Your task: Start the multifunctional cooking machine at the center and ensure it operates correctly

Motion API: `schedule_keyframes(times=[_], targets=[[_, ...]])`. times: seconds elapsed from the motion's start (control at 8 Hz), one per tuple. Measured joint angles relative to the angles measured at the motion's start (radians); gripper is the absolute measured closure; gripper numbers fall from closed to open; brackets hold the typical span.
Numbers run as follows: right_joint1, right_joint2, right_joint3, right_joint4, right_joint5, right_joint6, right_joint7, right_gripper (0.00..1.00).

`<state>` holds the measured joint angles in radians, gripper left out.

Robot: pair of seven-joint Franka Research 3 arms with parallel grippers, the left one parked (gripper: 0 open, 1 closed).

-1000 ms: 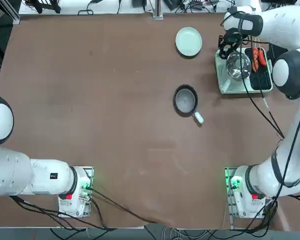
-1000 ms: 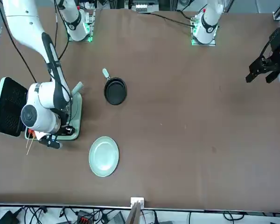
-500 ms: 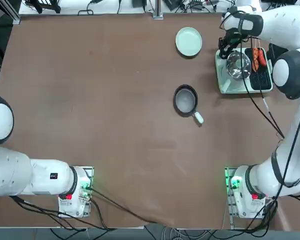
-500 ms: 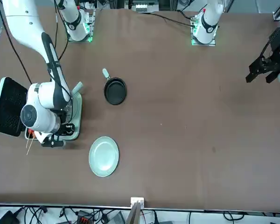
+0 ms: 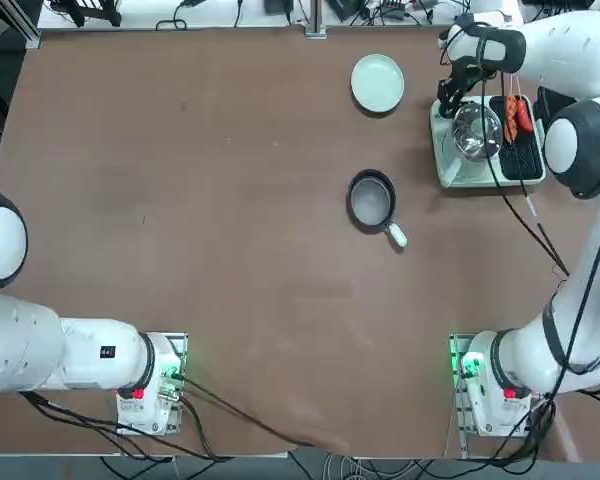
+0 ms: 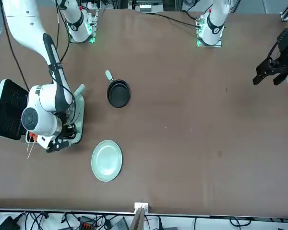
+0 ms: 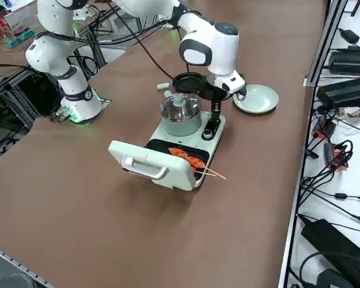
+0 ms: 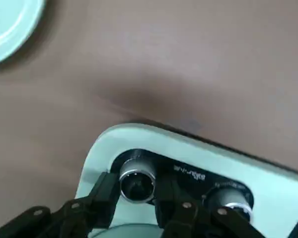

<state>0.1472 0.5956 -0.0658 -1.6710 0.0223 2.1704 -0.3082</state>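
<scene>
2 knobs: the wrist view shows 2 round knobs side by side on the dark control strip of the cooking machine (image 8: 154, 144); the nearer knob (image 8: 136, 181) sits between the fingers (image 8: 105, 191), the second knob (image 8: 231, 202) lies just beside it.
Right gripper (image 8: 134, 191): clamped narrow on the nearer knob, a black finger pressed to each side of it; in the side view the gripper (image 7: 215, 123) points straight down onto the far corner of the machine.
Cooking machine: pale mint-green box (image 5: 450, 170) at the far right of the table in the top view, not at the table's middle; at the left edge in the front view (image 6: 79, 120), partly hidden behind the arm's white wrist.
Pot: round steel pot with a glass lid (image 7: 181, 111) seated in the machine's half nearer the table's middle.
Grill plate: black plate (image 7: 168, 147) in the other half, with orange food on thin skewers (image 7: 192, 161) lying on it.
Lid: hinged lid (image 7: 150, 165) open and standing upright, pale green with a handle on its outer face; its black inner grid (image 6: 9, 108) shows in the front view.
Plate: round pale green plate (image 5: 377, 83) on the table just beside the machine.
Frying pan: small dark pan with a white handle (image 5: 372, 200) near the table's middle, well apart from the machine.
Table: brown top (image 5: 200, 200).
</scene>
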Motion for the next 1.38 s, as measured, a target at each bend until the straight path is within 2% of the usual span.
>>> schedule_keyframes(times=[0.5, 1.0, 1.25, 1.38], targets=[[0.023, 0.008, -0.012, 0.011, -0.029, -0.002, -0.269, 0.58], [0.037, 0.014, -0.019, 0.021, -0.038, -0.009, -0.364, 0.56], [0.045, 0.026, -0.004, 0.038, -0.020, -0.009, -0.366, 0.22], [0.054, 0.029, 0.001, 0.069, -0.010, -0.026, -0.366, 0.02]])
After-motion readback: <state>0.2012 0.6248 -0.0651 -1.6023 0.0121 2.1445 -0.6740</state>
